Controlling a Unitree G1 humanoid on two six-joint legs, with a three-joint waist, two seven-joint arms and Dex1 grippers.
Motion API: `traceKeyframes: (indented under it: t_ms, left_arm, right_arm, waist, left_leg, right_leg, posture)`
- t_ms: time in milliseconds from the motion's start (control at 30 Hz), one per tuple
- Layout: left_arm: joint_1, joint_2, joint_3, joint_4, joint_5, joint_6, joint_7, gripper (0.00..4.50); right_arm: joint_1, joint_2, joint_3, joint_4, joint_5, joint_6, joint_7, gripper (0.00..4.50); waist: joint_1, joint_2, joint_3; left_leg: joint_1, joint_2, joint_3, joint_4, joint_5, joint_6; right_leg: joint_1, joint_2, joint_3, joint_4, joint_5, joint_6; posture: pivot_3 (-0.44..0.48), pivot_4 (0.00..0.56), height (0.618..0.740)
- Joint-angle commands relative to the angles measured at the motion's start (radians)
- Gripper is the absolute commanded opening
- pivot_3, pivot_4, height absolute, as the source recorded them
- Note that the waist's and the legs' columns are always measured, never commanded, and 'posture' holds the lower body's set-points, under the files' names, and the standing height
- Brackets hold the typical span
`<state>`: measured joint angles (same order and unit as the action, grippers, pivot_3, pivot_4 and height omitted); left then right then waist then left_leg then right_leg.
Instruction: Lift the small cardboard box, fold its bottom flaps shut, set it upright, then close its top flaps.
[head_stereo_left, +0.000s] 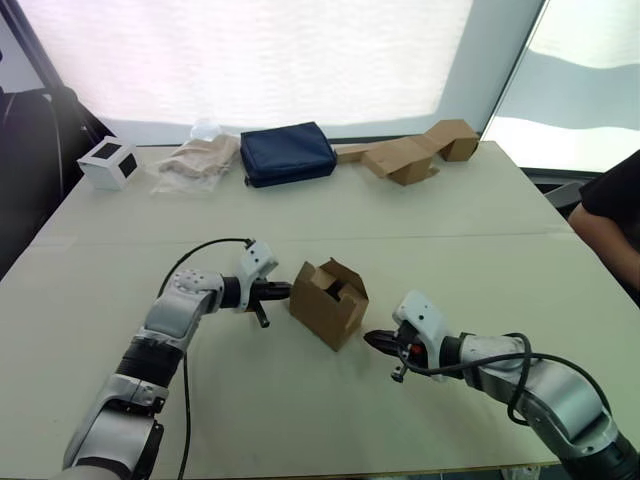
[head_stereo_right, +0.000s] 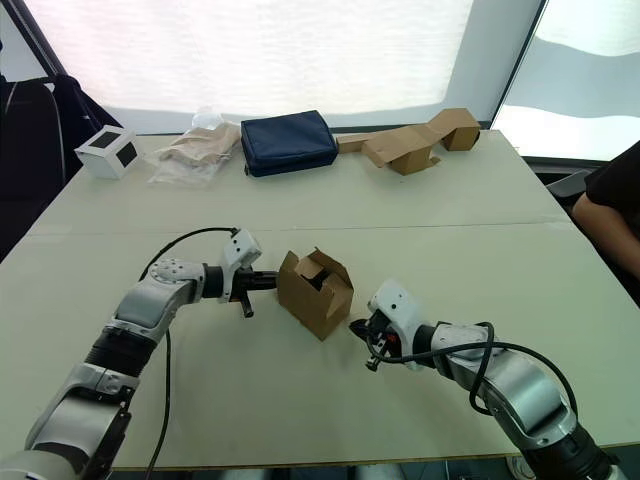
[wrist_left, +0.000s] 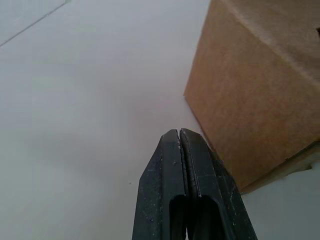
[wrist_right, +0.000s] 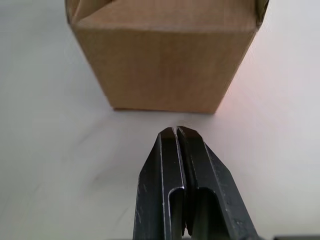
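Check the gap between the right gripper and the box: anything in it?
Nothing. The right wrist view shows only bare table between the shut right gripper and the small cardboard box.

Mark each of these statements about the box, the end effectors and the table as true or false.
1. The small cardboard box stands on the table. True.
2. The left end effector grips the box. False: it is shut beside it, holding nothing.
3. The right end effector is shut. True.
4. The top flaps lie flat and closed. False: they stand partly open.
5. The blue pouch lies on the box. False: it lies at the table's far edge.
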<state>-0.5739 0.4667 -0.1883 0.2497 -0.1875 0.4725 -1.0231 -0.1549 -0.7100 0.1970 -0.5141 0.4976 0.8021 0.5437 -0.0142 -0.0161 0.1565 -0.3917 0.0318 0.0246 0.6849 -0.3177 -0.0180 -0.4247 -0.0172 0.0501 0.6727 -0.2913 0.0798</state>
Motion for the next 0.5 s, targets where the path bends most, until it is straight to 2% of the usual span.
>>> traceKeyframes:
  t_ms: [33,200,500]
  left_arm:
    - [0.025,0.017,-0.009,-0.086,-0.025,0.022,-0.033,0.01]
    - [0.107,0.050,-0.040,-0.207,-0.045,0.070,-0.076,0.01]
    - [0.193,0.049,-0.038,-0.347,-0.074,0.164,-0.027,0.01]
  right_arm:
    - [-0.028,0.016,-0.010,-0.003,-0.029,-0.023,0.008,0.00]
    - [-0.043,0.003,-0.014,0.011,-0.058,-0.040,0.045,0.00]
    - [-0.063,0.008,-0.021,0.076,-0.129,-0.093,0.083,0.00]
  waist:
    - [0.000,0.000,0.000]
    - [0.001,0.000,0.000]
    - [0.002,0.000,0.000]
  left_leg:
    - [0.000,0.000,0.000,0.000,0.000,0.000]
    - [0.000,0.000,0.000,0.000,0.000,0.000]
    - [0.000,0.000,0.000,0.000,0.000,0.000]
  right_leg:
    - [0.000,0.000,0.000,0.000,0.000,0.000]
    - [0.000,0.000,0.000,0.000,0.000,0.000]
    - [0.000,0.000,0.000,0.000,0.000,0.000]
  posture:
    - [0.000,0.150,0.740]
    - [0.000,0.150,0.740]
    - [0.000,0.150,0.740]
